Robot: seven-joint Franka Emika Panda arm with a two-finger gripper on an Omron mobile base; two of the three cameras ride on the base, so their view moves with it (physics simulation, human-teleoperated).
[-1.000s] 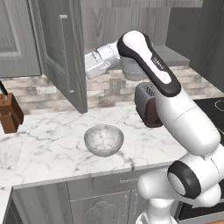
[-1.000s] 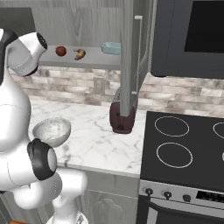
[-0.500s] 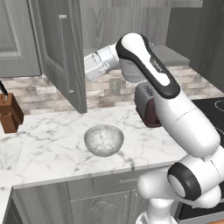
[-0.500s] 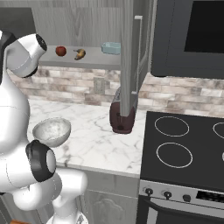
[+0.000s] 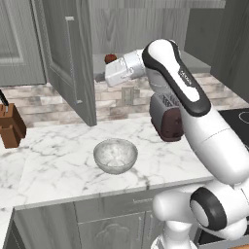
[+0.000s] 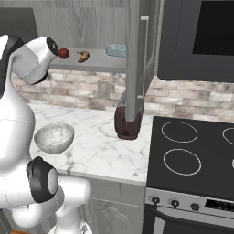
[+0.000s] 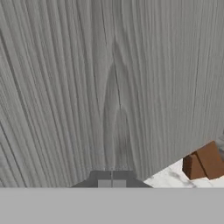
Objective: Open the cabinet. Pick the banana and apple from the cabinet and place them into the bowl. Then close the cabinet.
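The cabinet (image 5: 68, 58) stands open above the bench (image 5: 58, 160), both tall grey doors swung out toward the robot, the left one hanging over the back of the bench near its left end and the right one (image 6: 137, 59) edge-on above the toaster (image 6: 127, 121). On the cabinet shelf (image 6: 91, 66) the apple (image 6: 64, 53) sits at the left, the banana (image 6: 83, 56) just beside it to the right, and a small light-blue dish (image 6: 116, 50) further right, well apart from the fruit. From the left base camera the apple (image 5: 110, 59) peeks out just behind the hand of the arm (image 5: 170, 73), which is raised to shelf height and reaches leftward toward the open left door. The fingers (image 7: 112, 183) are pressed together with nothing between them, their tips low in the hand camera and facing the grey wood grain of the door panel (image 7: 109, 87); whether they touch the door cannot be told. The bowl (image 5: 115, 155) rests on the marble bench toward its front edge, roughly midway along it, with nothing inside. A brown knife block (image 5: 10, 127) stands near the left end of the bench, and the dark red toaster (image 5: 165, 121) sits toward the back, right of the bowl. A black stove (image 6: 192, 151) adjoins the right end of the bench.
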